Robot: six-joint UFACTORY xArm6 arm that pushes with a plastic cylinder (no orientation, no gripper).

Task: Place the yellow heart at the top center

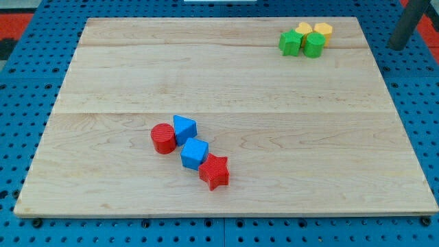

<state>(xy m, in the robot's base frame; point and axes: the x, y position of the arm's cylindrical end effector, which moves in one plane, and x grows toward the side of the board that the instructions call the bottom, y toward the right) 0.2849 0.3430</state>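
Observation:
Two yellow blocks sit close together near the board's top right. The left one (303, 28) is partly hidden behind the green blocks, and the right one (323, 31) shows more fully. The left one is the heart. A green star-like block (290, 43) and a green round block (314, 45) touch them from the view's bottom side. My tip (397, 45) is off the board's right edge, to the right of this cluster and apart from it.
A red cylinder (163, 138), a blue triangle-like block (184, 128), a blue cube (195, 153) and a red star (215, 171) form a diagonal chain at lower centre-left. The wooden board (226, 82) lies on a blue pegboard.

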